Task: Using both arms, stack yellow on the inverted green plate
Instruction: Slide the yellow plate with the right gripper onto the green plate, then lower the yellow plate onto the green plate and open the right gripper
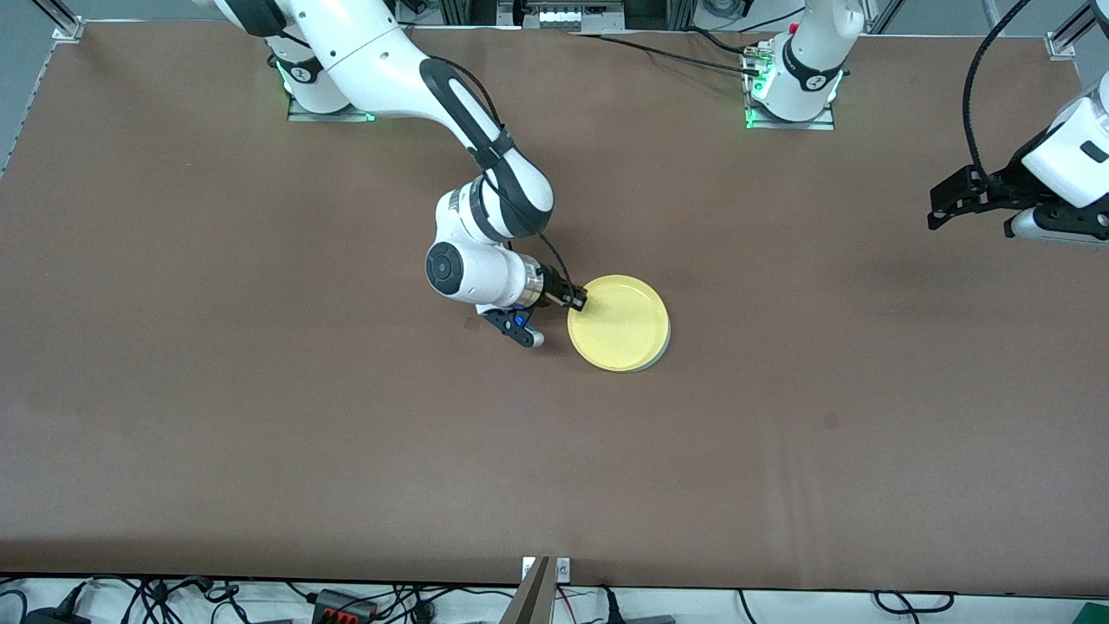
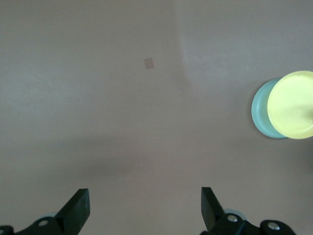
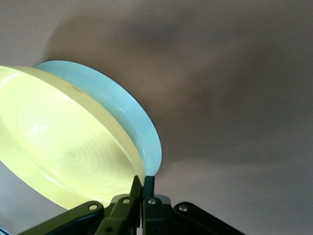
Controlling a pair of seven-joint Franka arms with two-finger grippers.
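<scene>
The pale yellow plate (image 1: 619,322) is held just above the mint-green plate (image 1: 662,355), which shows only as a thin edge under it. My right gripper (image 1: 578,300) is at the yellow plate's rim, on the side toward the right arm's end. In the right wrist view its fingers (image 3: 142,188) are shut on the rim of the yellow plate (image 3: 63,152), with the green plate (image 3: 127,110) right under it. My left gripper (image 1: 940,208) waits open and empty in the air over the left arm's end of the table. The left wrist view shows both plates, yellow (image 2: 293,104) and green (image 2: 260,111), far from the left gripper (image 2: 145,208).
The brown table (image 1: 260,390) has a small tape mark (image 2: 148,63) on it. Cables and boxes lie along its edge nearest the front camera. The arm bases stand along the other long edge.
</scene>
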